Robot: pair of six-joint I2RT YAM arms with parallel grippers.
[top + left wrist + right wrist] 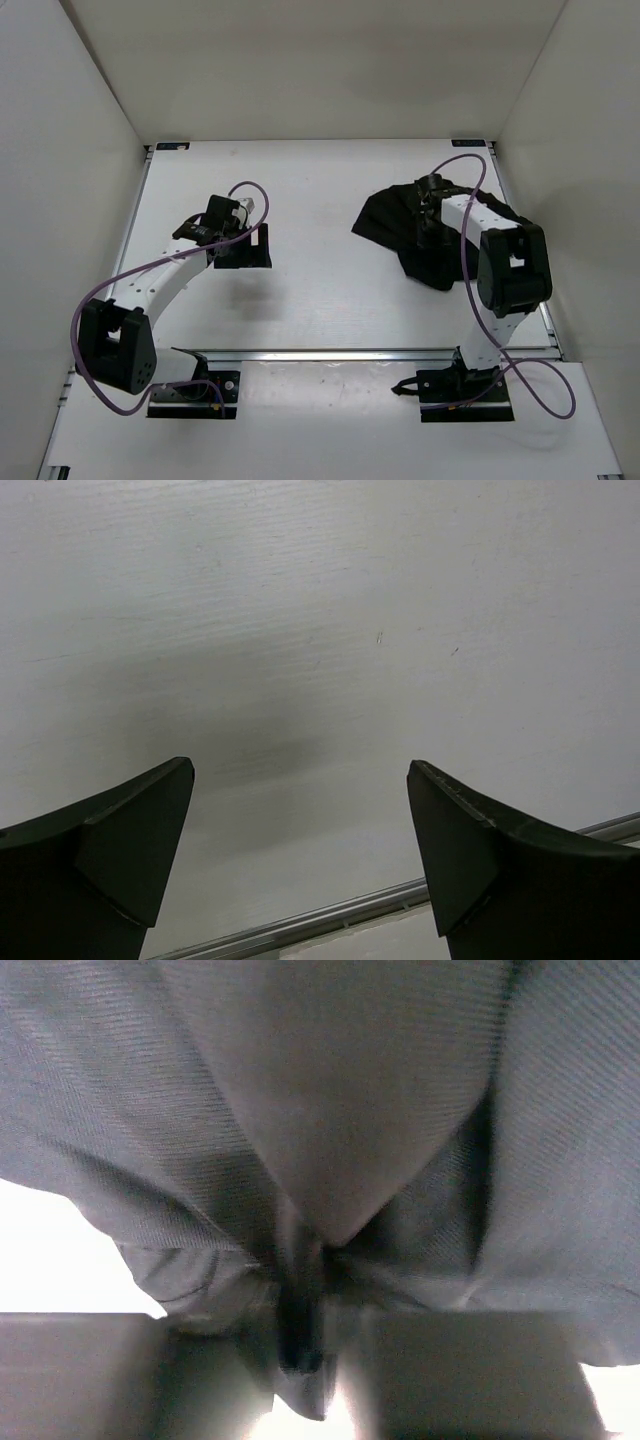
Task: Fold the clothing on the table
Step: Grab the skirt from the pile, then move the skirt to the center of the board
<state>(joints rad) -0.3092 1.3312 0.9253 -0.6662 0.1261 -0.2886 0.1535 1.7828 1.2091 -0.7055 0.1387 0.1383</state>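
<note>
Right wrist: right hand (300, 1355) is clamping bunched clothing (340, 1090); left hand (300, 780) is hovering, fingers apart, over tabletop (350, 600).

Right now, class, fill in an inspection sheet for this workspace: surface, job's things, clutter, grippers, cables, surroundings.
Surface: white table, matte.
Job's things: black clothing, crumpled at the far right, not yet folded.
Clutter: nothing seen.
Grippers: left gripper open over bare table; right gripper closed on a pinch of clothing.
Cables: purple cables looping along both arms.
Surroundings: white walls on three sides; metal rail in front of the arm bases.
</note>
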